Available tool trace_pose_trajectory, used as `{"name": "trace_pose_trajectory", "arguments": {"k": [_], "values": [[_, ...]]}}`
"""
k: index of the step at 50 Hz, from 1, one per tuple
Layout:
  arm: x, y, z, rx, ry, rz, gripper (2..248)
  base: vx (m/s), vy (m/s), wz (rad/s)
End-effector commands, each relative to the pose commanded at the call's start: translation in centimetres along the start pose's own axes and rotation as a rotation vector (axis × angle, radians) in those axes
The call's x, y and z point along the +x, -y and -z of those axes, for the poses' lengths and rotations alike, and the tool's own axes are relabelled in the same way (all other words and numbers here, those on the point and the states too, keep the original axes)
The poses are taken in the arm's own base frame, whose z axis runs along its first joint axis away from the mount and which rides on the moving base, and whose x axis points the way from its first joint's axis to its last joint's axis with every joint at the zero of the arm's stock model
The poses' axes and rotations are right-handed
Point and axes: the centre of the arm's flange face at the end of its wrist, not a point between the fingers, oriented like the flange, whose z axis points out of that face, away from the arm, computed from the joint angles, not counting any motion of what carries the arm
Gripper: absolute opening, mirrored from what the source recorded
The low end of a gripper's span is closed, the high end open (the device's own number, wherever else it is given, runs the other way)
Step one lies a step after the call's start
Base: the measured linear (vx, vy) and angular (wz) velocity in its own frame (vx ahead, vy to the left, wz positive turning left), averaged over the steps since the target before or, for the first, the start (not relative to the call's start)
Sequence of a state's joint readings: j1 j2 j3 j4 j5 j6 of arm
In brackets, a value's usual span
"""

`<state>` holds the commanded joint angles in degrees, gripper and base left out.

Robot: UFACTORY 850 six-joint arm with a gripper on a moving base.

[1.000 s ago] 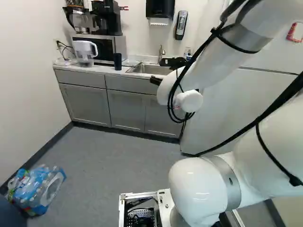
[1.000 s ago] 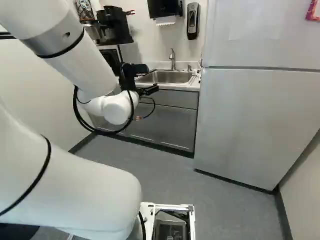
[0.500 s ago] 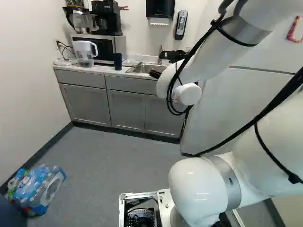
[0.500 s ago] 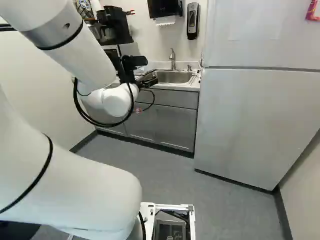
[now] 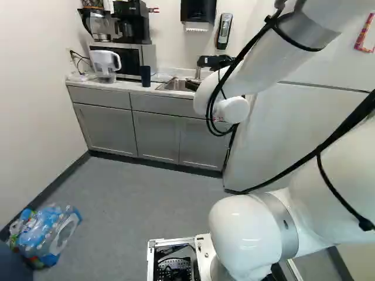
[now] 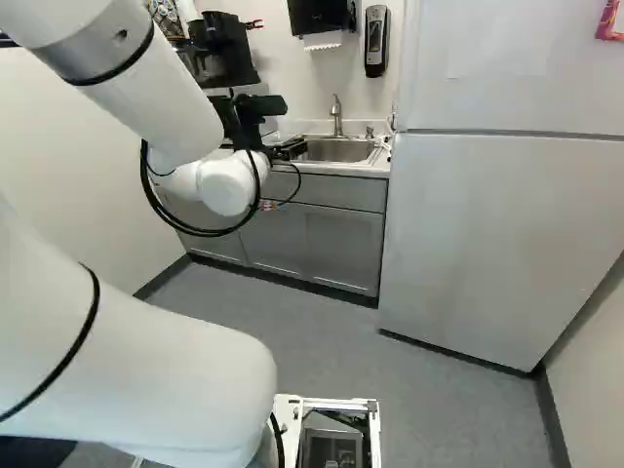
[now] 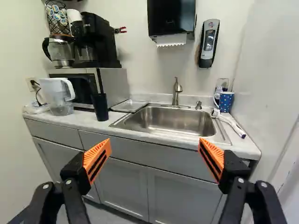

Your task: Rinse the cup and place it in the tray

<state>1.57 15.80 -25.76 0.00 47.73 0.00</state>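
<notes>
My gripper [image 6: 292,149] is raised before the counter by the sink in the right base view. In the wrist view the gripper [image 7: 154,157] stands wide open, nothing between its orange pads. Ahead of it is the steel sink [image 7: 163,122] with its faucet [image 7: 176,91]. A dark, tall cup [image 7: 100,107] stands upright on the counter to the left of the sink, also seen as a dark cup [image 5: 145,76] in the left base view. Between that cup and the sink lies a clear, shallow tray [image 7: 130,106]. A blue dotted mug [image 7: 226,101] is on the sink's other side.
A white-handled brush [image 7: 231,125] lies beside the sink near the mug. A pitcher [image 7: 57,95] and a microwave [image 7: 110,84] stand beyond the dark cup. The refrigerator [image 6: 487,224] borders the counter's right. Bottles in plastic [image 5: 47,233] lie on the floor.
The forearm and gripper have risen in front of the counter, the gripper going from below the counter's edge to about sink height in the right base view. The base has stayed put.
</notes>
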Motion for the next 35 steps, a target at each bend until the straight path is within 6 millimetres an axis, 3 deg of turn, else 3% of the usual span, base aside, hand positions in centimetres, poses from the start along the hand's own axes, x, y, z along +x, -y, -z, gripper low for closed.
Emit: {"name": "trace_pose_trajectory", "arguments": {"k": [35], "values": [[2.9,0.0,-1.1,-0.001,0.014,0.0,247,0.0,0.0,0.0]]}}
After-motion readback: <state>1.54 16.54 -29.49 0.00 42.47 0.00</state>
